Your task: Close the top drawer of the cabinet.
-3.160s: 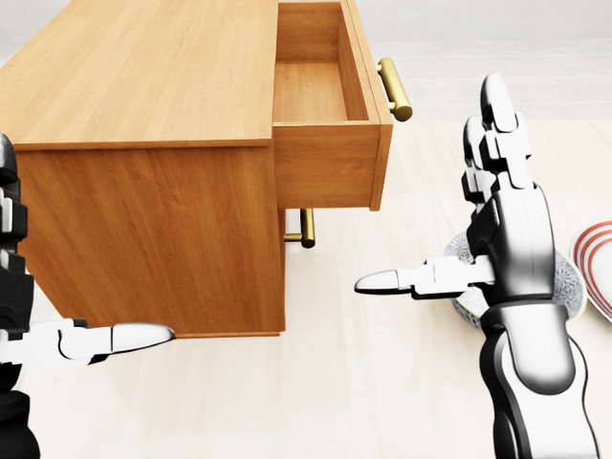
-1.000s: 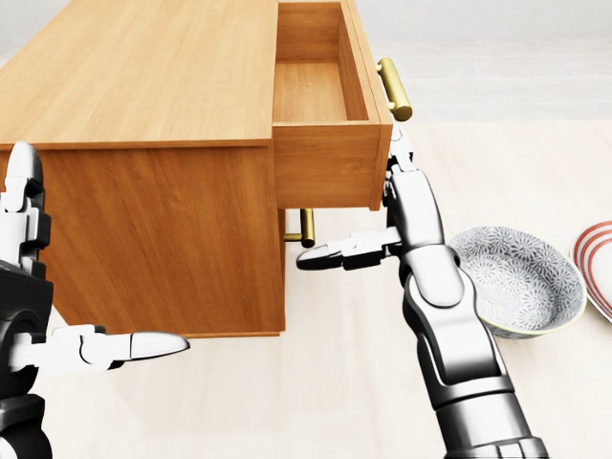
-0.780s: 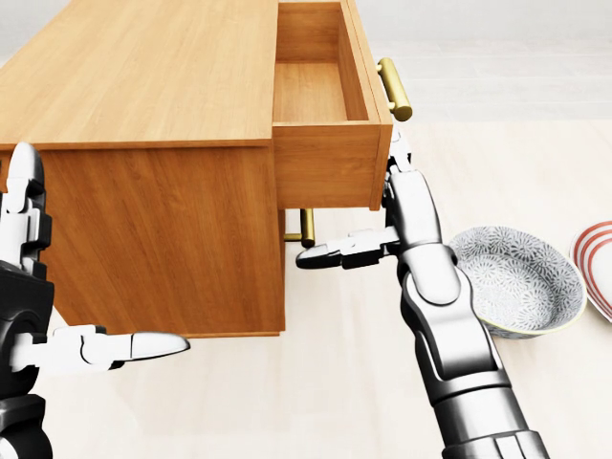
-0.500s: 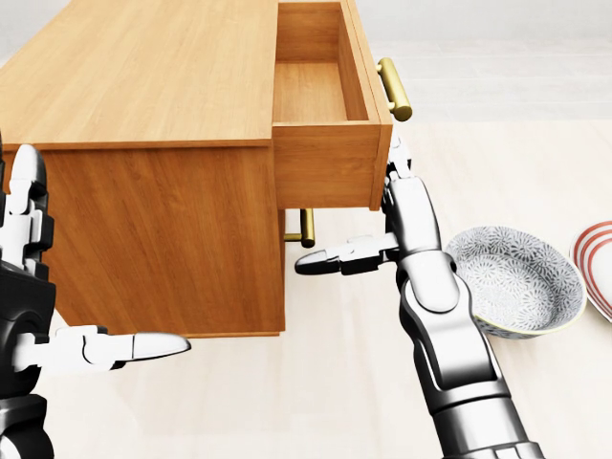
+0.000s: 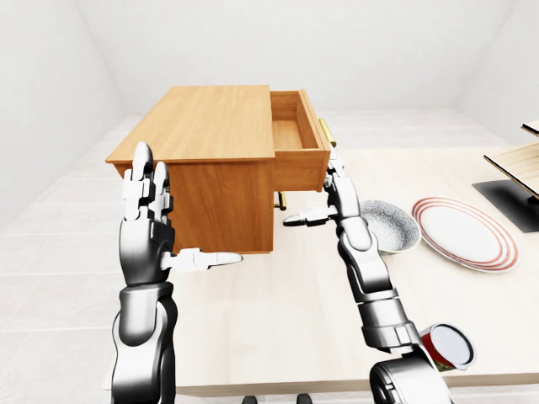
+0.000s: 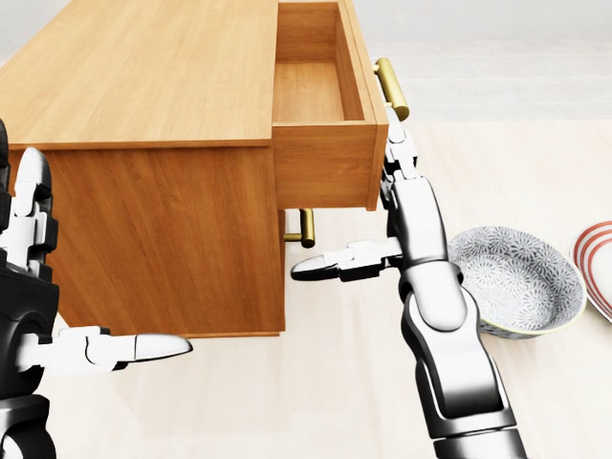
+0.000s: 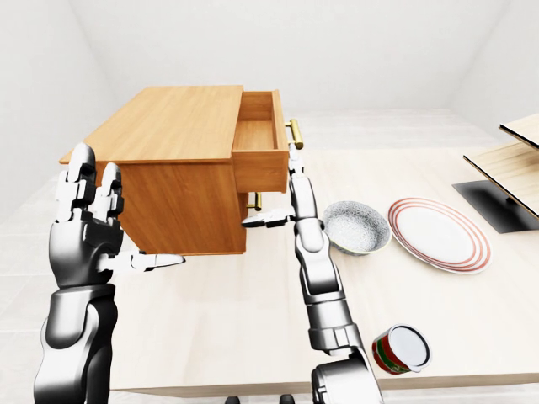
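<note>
Top drawer (image 6: 320, 96) pulled out from the cabinet (image 6: 143, 143) on the worktop (image 5: 278, 328). Right robot hand (image 6: 387, 215) flat against the drawer front just below its brass handle (image 6: 391, 88), fingers spread, gripping nothing. Left robot hand (image 5: 147, 219) open beside the cabinet's side, empty.

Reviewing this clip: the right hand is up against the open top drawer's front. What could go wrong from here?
The right hand rests flat on the drawer front near its lower end, below the brass handle; an off-centre push might skew the top drawer. The outstretched thumb may catch the lower handle. The patterned bowl beside the forearm could get knocked.
</note>
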